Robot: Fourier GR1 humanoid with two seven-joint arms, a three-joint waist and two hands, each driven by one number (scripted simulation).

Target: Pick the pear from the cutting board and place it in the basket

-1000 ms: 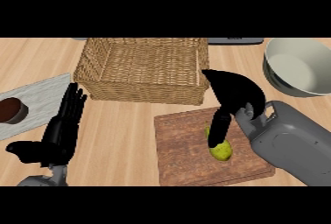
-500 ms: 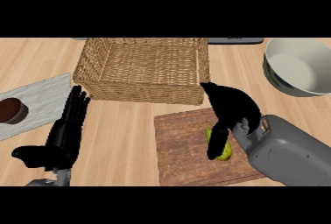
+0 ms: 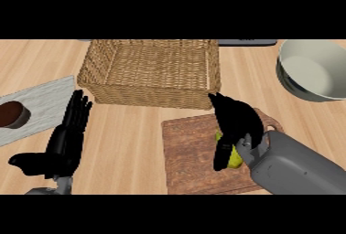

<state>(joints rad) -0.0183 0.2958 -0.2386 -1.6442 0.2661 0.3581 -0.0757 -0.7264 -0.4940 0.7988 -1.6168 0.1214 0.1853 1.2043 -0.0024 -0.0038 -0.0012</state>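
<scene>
A yellow-green pear (image 3: pixel 234 156) lies on the brown wooden cutting board (image 3: pixel 192 160) at the lower middle. My right hand (image 3: pixel 235 122) covers most of the pear from above, its fingers still extended toward the basket, so only a sliver of it shows. The woven wicker basket (image 3: pixel 152 93) stands just beyond the board, toward the upper left. My left hand (image 3: pixel 67 139) rests open at the lower left, fingers pointing up, well away from the board.
A large pale bowl (image 3: pixel 314 73) sits at the upper right. A grey-white mat (image 3: pixel 44 103) at the left edge carries a dark brown round thing (image 3: pixel 10 114). A dark object (image 3: pixel 246 42) lies along the counter's back edge.
My right hand and forearm have slid left and lower over the board, but the fingers have not yet closed round the pear. The left hand has barely moved.
</scene>
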